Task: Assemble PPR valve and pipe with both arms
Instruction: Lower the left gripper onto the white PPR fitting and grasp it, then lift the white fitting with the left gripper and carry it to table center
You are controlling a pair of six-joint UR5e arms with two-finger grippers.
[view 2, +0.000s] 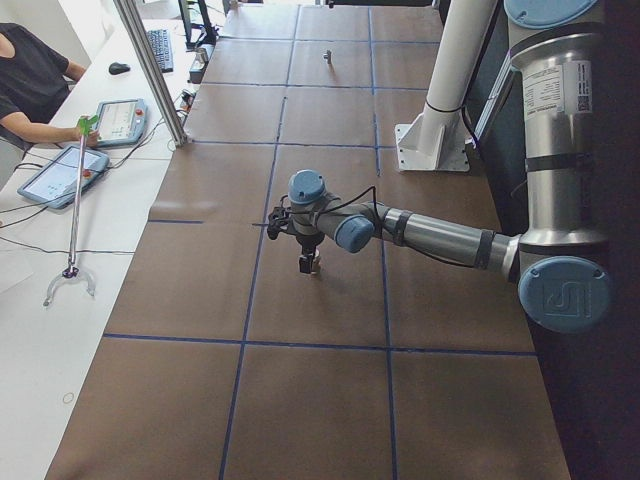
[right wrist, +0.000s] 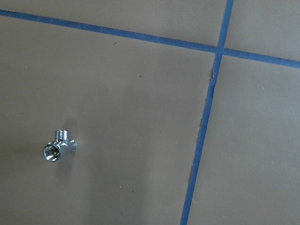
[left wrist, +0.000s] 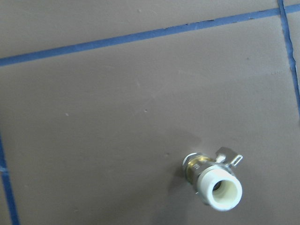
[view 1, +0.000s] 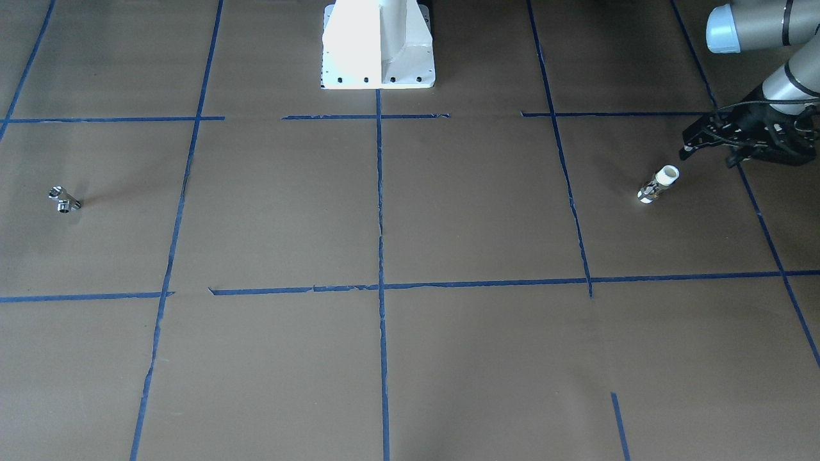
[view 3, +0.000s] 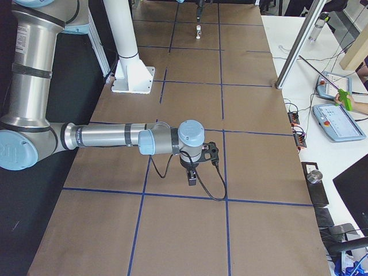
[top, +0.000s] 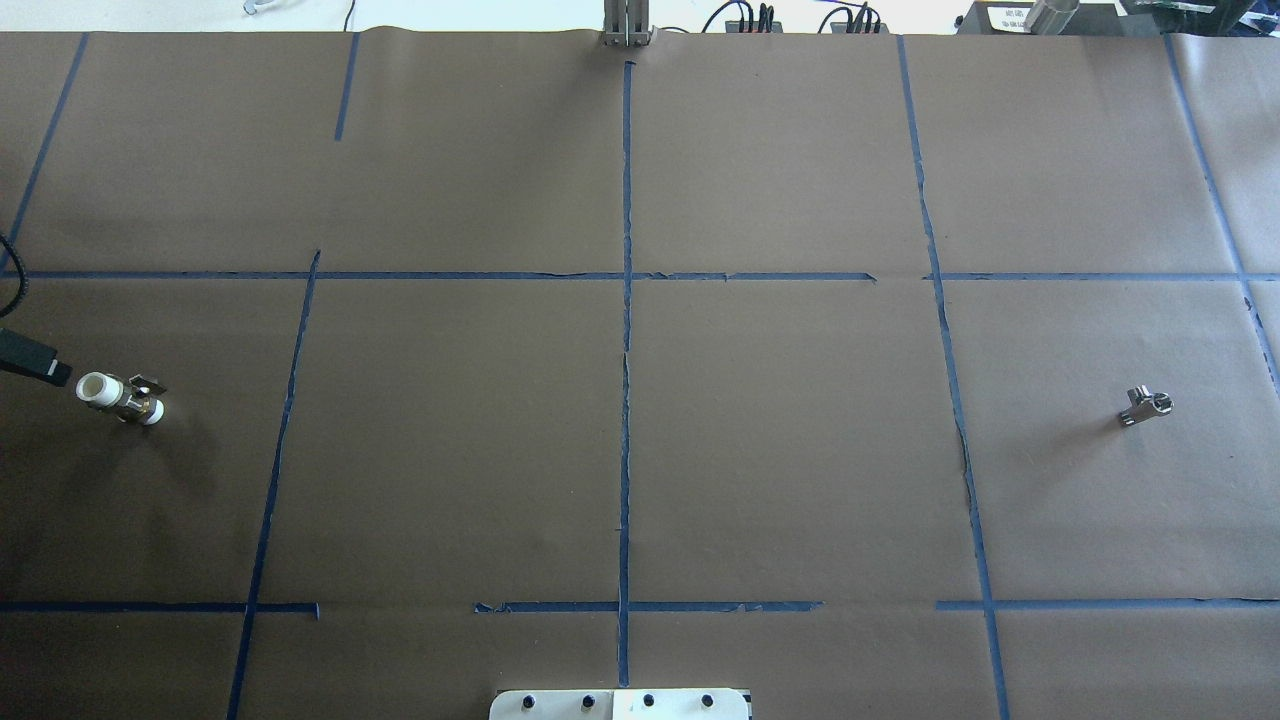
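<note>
The PPR valve (view 1: 658,184), with white ends and a brass middle, lies on the brown paper at the robot's far left; it also shows in the overhead view (top: 122,397) and the left wrist view (left wrist: 213,180). My left gripper (view 1: 707,157) hovers just beside and above it, open and empty. The pipe (view 1: 64,200), a small chrome branched fitting, lies at the far right, and also shows in the overhead view (top: 1145,406) and the right wrist view (right wrist: 58,146). My right gripper (view 3: 192,175) shows only in the exterior right view, low over the table; I cannot tell whether it is open or shut.
The white robot pedestal (view 1: 378,45) stands at mid table on the robot's side. Blue tape lines (top: 626,400) mark a grid on the brown paper. An operator (view 2: 30,80) sits at the far edge, with tablets (view 2: 120,120) and a grabber stick (view 2: 75,220) beside.
</note>
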